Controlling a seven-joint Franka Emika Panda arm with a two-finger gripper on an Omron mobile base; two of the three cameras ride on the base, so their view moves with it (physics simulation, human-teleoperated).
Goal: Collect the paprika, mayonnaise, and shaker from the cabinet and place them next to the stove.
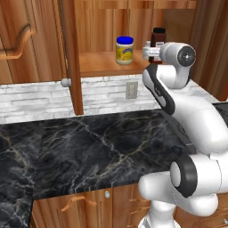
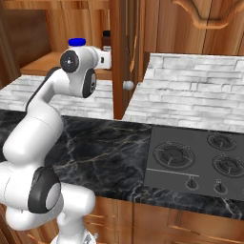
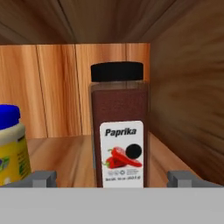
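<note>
The paprika, a slim dark bottle with a black cap and a red-and-white label, stands upright on the plank shelf of the open cabinet, close to its right wall. My gripper is open, level with the shelf, and points straight at the bottle. Its fingertips stand wide to either side and touch nothing. The mayonnaise, a blue-lidded jar with a yellow label, sits to the bottle's left. The stove lies in the counter to the right. The shaker is out of view.
The cabinet door stands open edge-on, its round silver knob over the black marble counter. A white brick backsplash with a wall outlet runs under the cabinet. Drawers with curved handles sit below the counter.
</note>
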